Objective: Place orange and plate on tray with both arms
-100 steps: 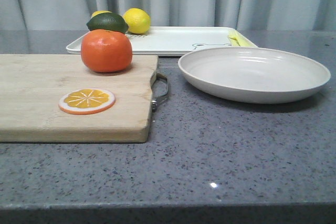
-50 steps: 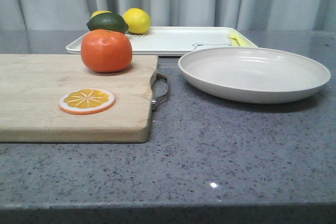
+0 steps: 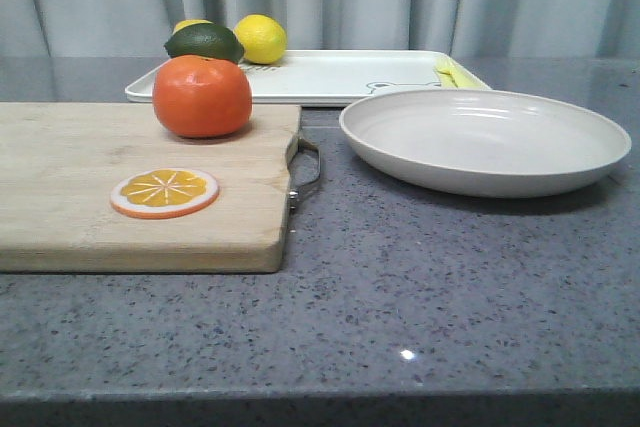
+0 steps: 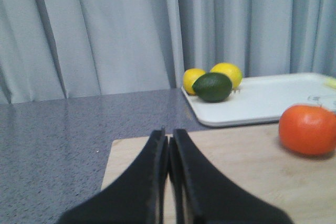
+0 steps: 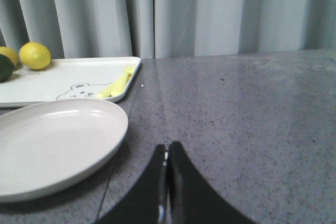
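The orange (image 3: pixel 202 96) sits on the far part of the wooden cutting board (image 3: pixel 60 197); it also shows in the left wrist view (image 4: pixel 308 129). The off-white plate (image 3: pixel 484 139) rests on the grey counter to the board's right, also in the right wrist view (image 5: pixel 50 145). The white tray (image 3: pixel 330 75) with a bear drawing lies behind both, and shows in the wrist views (image 4: pixel 262 100) (image 5: pixel 63 80). My left gripper (image 4: pixel 168 136) is shut and empty over the board's near corner. My right gripper (image 5: pixel 167 148) is shut and empty above the counter, beside the plate. Neither gripper shows in the front view.
An orange slice disc (image 3: pixel 164 192) lies on the board. A dark green avocado (image 3: pixel 204 43) and two lemons (image 3: pixel 260 38) sit at the tray's far left corner. A yellow fork (image 3: pixel 452 74) lies on the tray's right end. A grey curtain hangs behind the table.
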{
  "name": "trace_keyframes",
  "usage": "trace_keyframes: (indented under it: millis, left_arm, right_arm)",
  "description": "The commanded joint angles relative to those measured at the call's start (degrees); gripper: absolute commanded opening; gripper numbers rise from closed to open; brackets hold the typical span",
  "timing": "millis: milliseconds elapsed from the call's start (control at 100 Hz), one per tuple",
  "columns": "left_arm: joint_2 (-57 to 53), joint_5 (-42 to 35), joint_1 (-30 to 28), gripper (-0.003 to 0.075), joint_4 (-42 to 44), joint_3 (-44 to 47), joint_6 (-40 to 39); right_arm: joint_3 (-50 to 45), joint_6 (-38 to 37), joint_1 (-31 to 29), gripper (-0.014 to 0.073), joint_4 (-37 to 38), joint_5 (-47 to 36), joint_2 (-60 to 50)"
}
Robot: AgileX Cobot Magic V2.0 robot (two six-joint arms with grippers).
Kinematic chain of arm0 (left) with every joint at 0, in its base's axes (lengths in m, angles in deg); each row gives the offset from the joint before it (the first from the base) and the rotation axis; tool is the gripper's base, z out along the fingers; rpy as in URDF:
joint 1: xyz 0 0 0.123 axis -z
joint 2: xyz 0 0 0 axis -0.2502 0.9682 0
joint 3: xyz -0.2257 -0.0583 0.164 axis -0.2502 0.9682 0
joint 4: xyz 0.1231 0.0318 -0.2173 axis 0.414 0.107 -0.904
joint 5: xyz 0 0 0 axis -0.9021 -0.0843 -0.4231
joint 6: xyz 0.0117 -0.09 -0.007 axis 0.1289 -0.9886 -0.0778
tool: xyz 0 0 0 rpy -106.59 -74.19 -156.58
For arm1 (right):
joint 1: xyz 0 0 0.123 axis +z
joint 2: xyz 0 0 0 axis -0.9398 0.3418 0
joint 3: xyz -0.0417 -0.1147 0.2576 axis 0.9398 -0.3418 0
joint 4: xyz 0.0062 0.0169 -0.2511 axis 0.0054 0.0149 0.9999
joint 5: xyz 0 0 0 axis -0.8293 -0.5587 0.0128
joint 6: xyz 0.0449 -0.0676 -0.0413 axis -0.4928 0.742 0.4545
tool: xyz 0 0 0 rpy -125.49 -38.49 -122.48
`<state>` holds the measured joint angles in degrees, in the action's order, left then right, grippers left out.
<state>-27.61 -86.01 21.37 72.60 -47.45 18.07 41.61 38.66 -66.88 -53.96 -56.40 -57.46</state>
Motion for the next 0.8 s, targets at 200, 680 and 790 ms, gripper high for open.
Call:
trace_keyframes:
  millis: [200, 680, 790]
  left_arm:
    - [8.32, 13.09, -0.01, -0.0019, -5.93, -17.96, -0.63]
    - [29.24, 34.7, -0.01, -0.0019, -9.6, -41.82, 1.93]
    - [30.41, 34.99, -0.01, -0.0019, -9.75, -41.96, 1.93]
  right_arm:
    - [18.46, -0.03, -0.23, -0.0066, -1.27, 17.35, 4.83]
    - [35.6, -0.03, -0.23, -0.0066, -1.46, 29.91, 20.88]
    - [35.66, -0.03, -0.23, -0.0066, -1.46, 28.6, 21.02]
